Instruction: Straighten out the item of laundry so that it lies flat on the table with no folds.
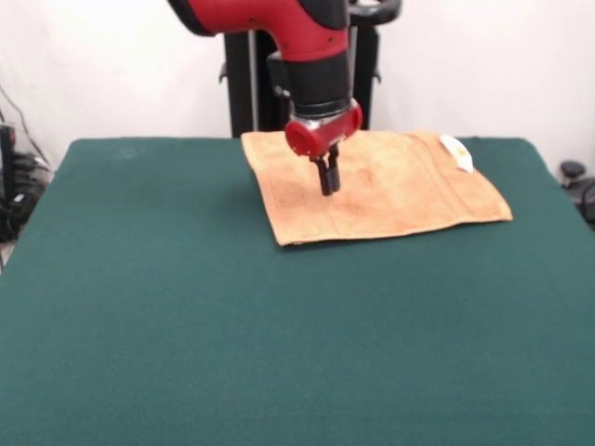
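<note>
Front view shows the towel [376, 186] lying almost flat at one o'clock on the table [186, 325], the gripper [327, 190] hanging over it with fingers pressed together, so only a final smoothing check seems left.

The towel [390, 186] looks like soft, nubbly terry cloth, matt, with flatter woven bands. The table [232, 316] wears dull felt-like cloth. The arm [307, 46] has glossy, smooth red plastic shells.
</note>
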You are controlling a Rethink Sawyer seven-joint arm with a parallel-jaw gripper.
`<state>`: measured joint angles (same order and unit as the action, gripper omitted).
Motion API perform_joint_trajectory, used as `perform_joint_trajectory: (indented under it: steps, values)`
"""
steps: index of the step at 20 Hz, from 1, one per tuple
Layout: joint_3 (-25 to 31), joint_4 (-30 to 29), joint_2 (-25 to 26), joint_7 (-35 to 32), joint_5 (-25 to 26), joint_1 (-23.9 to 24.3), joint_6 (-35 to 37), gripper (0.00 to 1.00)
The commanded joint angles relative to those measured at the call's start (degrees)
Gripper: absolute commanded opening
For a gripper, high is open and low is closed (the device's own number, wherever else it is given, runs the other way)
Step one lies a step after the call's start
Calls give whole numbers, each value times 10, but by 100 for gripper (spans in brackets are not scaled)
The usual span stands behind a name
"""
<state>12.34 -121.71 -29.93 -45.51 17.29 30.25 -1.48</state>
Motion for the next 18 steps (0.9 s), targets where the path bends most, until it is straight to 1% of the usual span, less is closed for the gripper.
perform_joint_trajectory:
  steps: [1,3,5,8,9,12,13,15,18]
  values:
    - [29,74,35,-8,26,-47,162,0]
    - [33,89,32,34,49,-59,226,0]
    - [47,96,35,44,68,-58,241,0]
    - [51,107,43,29,87,-60,250,0]
    - [52,113,39,29,93,-60,268,0]
    - [76,116,27,45,106,-45,306,0]
    - [91,114,21,64,110,-32,328,0]
    - [105,110,16,77,120,-19,345,0]
    - [119,104,13,67,132,-2,338,0]
